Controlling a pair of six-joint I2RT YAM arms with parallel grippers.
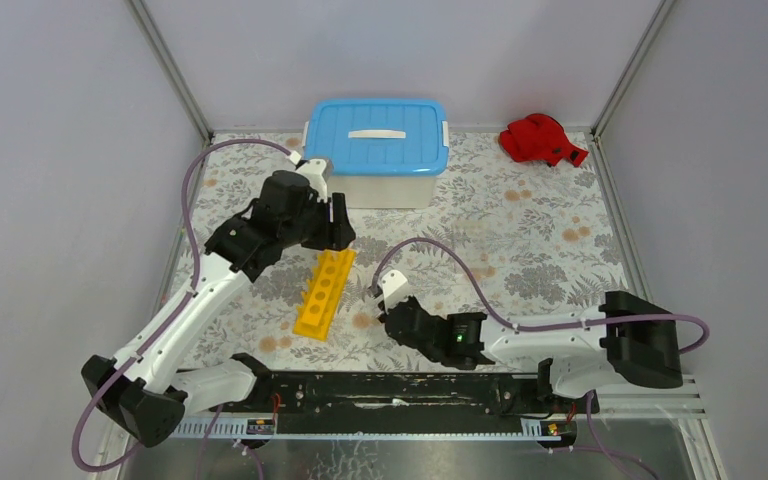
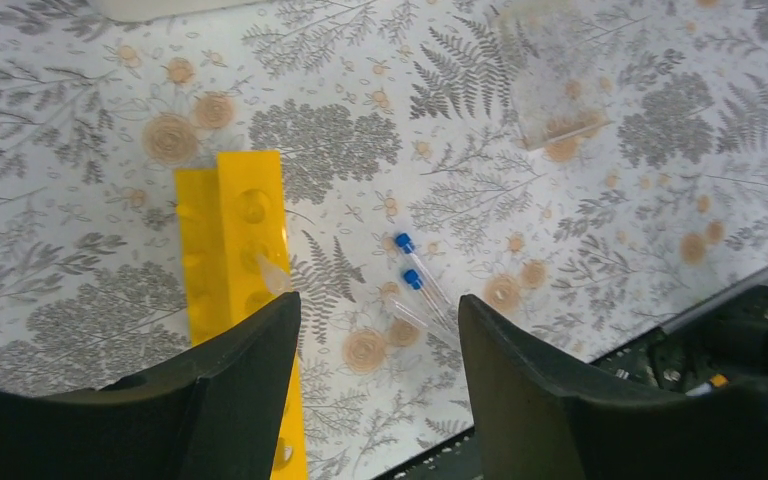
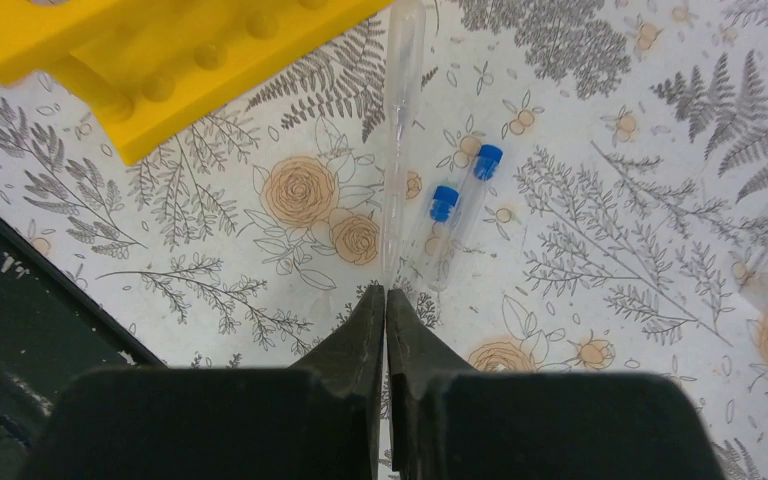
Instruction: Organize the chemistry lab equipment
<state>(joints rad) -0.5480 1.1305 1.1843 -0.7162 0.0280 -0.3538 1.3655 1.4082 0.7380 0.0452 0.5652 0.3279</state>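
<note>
Right wrist: two blue-capped tubes [image 3: 472, 195], one yellow rack [image 3: 160, 50].

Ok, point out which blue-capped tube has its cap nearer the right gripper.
The blue-capped tube beside the long clear pipette; the other tube has its cap farther from the right gripper.

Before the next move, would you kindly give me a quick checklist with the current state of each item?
1. Left gripper open: ok.
2. Right gripper open for a pick: not ok, jaws shut.
3. Blue-capped tubes in the yellow rack: not ok, both lie loose beside it.
4. Yellow rack lying flat: ok.
5. Right gripper clear of the clear pipette: cannot tell.
</note>
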